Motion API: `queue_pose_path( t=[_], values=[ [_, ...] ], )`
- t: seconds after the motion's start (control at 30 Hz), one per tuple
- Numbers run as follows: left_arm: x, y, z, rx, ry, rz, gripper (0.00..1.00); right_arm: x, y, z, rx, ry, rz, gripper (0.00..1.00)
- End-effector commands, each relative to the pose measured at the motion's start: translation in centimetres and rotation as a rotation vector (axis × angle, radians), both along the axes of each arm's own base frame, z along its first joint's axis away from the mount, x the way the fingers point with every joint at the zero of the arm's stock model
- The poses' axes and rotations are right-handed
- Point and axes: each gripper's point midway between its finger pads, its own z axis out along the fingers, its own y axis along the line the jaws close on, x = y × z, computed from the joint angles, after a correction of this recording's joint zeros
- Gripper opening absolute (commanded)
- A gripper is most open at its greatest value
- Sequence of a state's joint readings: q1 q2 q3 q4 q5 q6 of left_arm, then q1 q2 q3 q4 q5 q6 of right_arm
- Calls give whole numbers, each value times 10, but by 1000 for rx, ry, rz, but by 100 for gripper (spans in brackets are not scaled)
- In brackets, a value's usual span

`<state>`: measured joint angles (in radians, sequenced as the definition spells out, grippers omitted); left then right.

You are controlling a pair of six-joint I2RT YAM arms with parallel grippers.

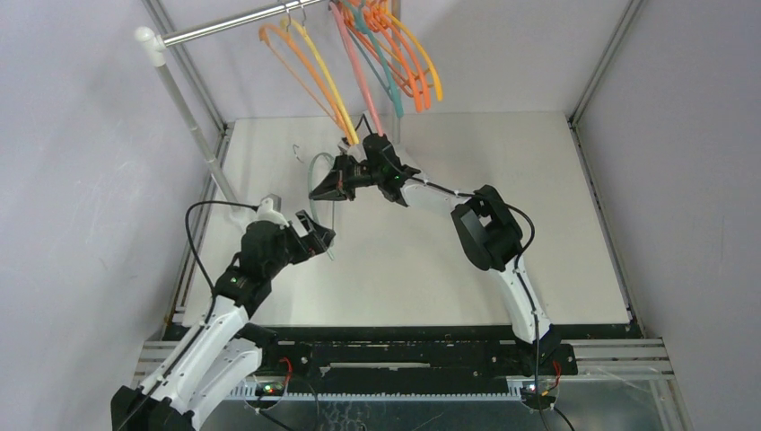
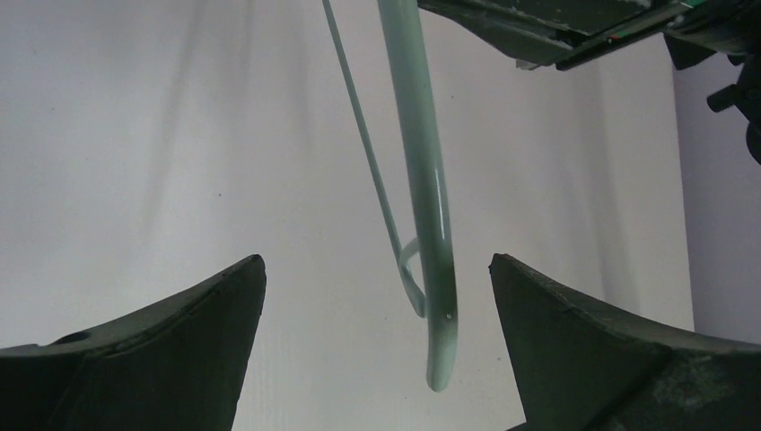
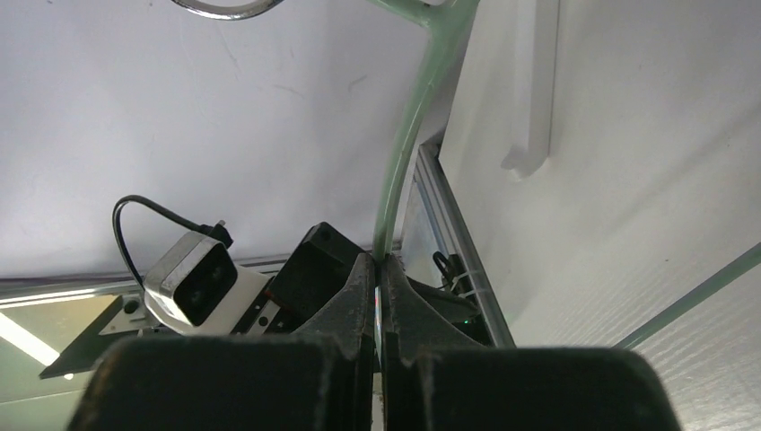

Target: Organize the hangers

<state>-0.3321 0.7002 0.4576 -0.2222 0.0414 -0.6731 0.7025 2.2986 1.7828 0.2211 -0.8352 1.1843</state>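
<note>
Your rail [image 1: 233, 25] crosses the far left corner on its white post [image 1: 184, 103]. A bunch of orange, yellow, pink and teal hangers [image 1: 395, 54] dangles from it over the back of the table [image 1: 538, 224]. In the top view, the lowest yellow and pink tips hang close to your right arm's wrist, crowding the space just behind it.

One pale green hanger [image 1: 315, 172] is off the rail and held over the left half of the table. Your right gripper [image 3: 377, 262] is clenched on its thin arm, which rises straight out from between the fingertips. Its metal hook [image 3: 224, 9] is at the far end, toward the wall.

Your left gripper [image 2: 377, 262] is spread wide and grips nothing. The hanger's rounded end [image 2: 438, 359] sits in the gap, nearer the right-hand finger in the left wrist view and touching neither. The left arm's wrist camera [image 3: 190, 280] shows just past your right fingertips.
</note>
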Motion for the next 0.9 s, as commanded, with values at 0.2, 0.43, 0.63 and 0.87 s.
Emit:
queue_pose_path(
  t=[0.2,0.43,0.63,0.87],
  values=[
    [36,-8,28,52,-64,59,88,-23,2,87,145,-74,64,0],
    [42,-15,17,111,-15,61,0,-25,-3,97,145,-82,62,0],
    [35,9,15,194,23,147,0,-24,-20,91,117,-52,63,1],
    [38,49,72,387,-28,264,0,-55,-89,85,-7,-119,43,39]
  ],
)
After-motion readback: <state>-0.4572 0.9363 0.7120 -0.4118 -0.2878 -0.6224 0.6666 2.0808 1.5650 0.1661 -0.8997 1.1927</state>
